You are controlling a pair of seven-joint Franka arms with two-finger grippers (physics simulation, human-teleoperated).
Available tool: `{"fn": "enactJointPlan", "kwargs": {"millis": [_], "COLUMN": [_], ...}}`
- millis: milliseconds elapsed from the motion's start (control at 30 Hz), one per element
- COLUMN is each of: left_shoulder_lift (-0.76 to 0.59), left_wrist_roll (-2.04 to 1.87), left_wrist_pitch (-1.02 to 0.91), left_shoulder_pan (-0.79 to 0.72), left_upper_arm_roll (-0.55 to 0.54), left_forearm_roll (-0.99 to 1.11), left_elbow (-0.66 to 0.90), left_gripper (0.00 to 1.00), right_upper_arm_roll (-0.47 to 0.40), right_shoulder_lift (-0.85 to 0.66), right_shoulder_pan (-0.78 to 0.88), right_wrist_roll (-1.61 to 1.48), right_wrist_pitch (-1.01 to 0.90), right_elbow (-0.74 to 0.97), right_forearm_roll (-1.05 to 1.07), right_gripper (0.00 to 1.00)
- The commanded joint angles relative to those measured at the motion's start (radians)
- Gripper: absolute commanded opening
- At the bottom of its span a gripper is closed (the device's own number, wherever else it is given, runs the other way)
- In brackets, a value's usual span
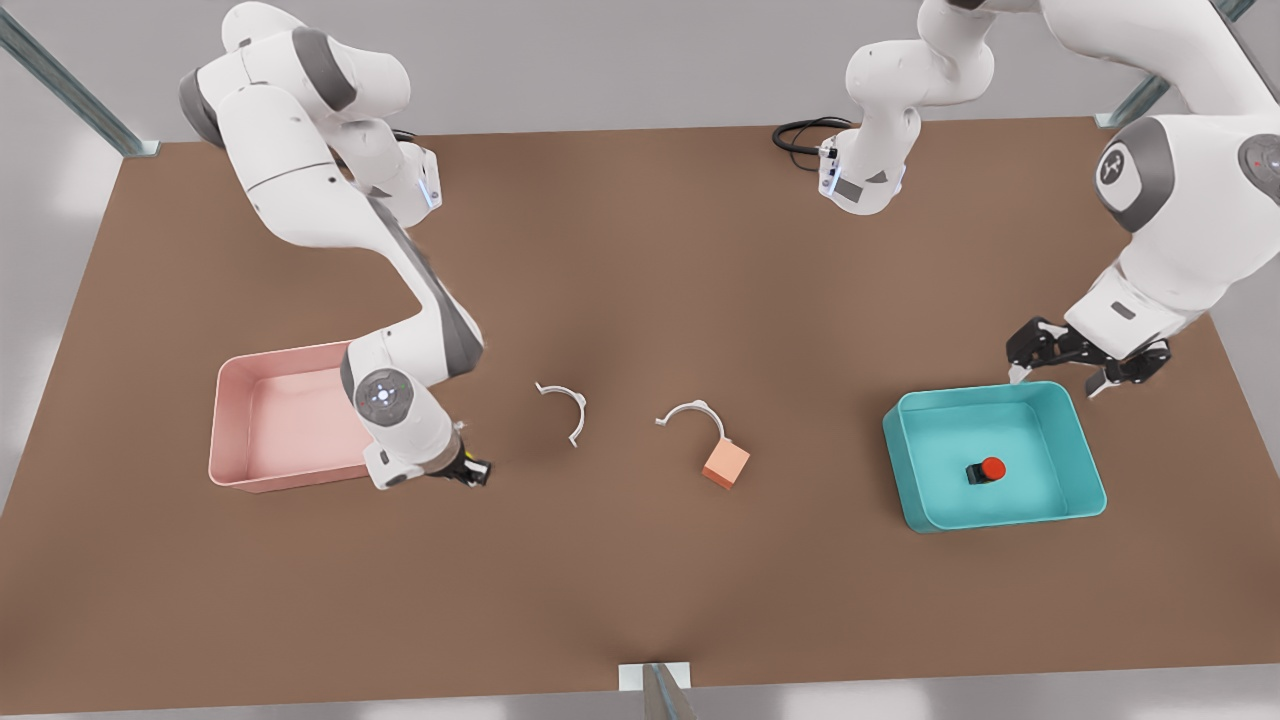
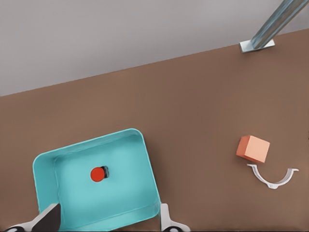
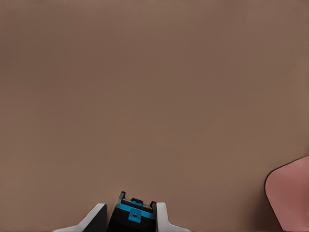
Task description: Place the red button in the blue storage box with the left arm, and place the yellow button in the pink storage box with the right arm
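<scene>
Right gripper, fingers clamped on yellow button, beside pink storage box; left gripper fingers wide, above blue storage box.

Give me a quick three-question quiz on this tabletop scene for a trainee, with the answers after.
1. True or false: the tiny red-capped button on a black base lies inside the teal-blue shallow plastic tray.
2. Multiple choice: the right tool, gripping the yellow-capped black button, is where relative to the pale pink shallow plastic tray? A) inside it B) beside it, over the brown table C) underneath it
3. Fill in: the left tool hovers at the teal-blue tray's far rim with its fingers ____.

Key: 1 true; 2 B; 3 open.
</scene>
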Motion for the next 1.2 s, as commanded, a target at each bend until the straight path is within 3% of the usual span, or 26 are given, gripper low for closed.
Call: {"fn": "enactJointPlan", "kwargs": {"millis": [0, 100, 200, 333, 400, 433, 900, 933, 967, 1033, 1167], "left_shoulder_lift": [-0.002, -0.003, 0.004, 0.004, 0.004, 0.004, 0.046, 0.049, 0.049, 0.049, 0.049], "left_wrist_roll": [-0.286, -0.286, -0.286, -0.286, -0.287, -0.289, -0.333, -0.33, -0.33, -0.327, -0.326], "left_wrist_pitch": [-0.116, -0.116, -0.153, -0.153, -0.153, -0.151, -0.127, -0.116, -0.116, -0.111, -0.117], "left_shoulder_pan": [0.007, 0.004, -0.037, -0.031, -0.022, -0.017, 0.006, 0.01, 0.024, 0.024, 0.012], "left_upper_arm_roll": [-0.006, -0.007, -0.009, -0.003, -0.001, -0.001, -0.001, 0.0, 0.0, -0.001, -0.006], "left_forearm_roll": [0.019, 0.016, 0.012, 0.012, 0.007, -0.001, -0.011, -0.011, -0.011, -0.013, -0.014], "left_elbow": [0.003, 0.003, -0.003, -0.002, -0.002, -0.002, -0.01, -0.01, -0.01, -0.01, -0.01], "left_gripper": [1.0, 1.0, 1.0, 1.0, 1.0, 1.0, 1.0, 1.0, 1.0, 1.0, 1.0], "right_upper_arm_roll": [0.0, 0.022, 0.221, 0.279, 0.431, 0.459, 0.477, 0.477, 0.477, 0.477, 0.477], "right_shoulder_lift": [-0.015, -0.05, -0.087, -0.173, -0.174, -0.203, -0.233, -0.233, -0.233, -0.228, -0.228], "right_shoulder_pan": [-0.019, -0.071, -0.315, -0.422, -0.59, -0.63, -0.86, -0.875, -0.875, -0.892, -0.886], "right_wrist_roll": [-0.165, -0.207, -0.264, -0.308, -0.313, -0.313, -0.529, -0.534, -0.54, -0.558, -0.563], "right_wrist_pitch": [-0.083, -0.115, -0.2, -0.197, -0.198, -0.198, -0.191, -0.191, -0.191, -0.197, -0.2], "right_elbow": [0.0, -0.023, -0.067, -0.198, -0.245, -0.285, -0.391, -0.4, -0.403, -0.403, -0.373], "right_forearm_roll": [-0.017, -0.015, -0.017, -0.018, -0.02, -0.018, -0.021, -0.021, -0.021, -0.021, -0.018], "right_gripper": [0.32, 0.33, 0.33, 0.33, 0.33, 0.33, 0.38, 0.49, 0.51, 0.98, 1.0]}}
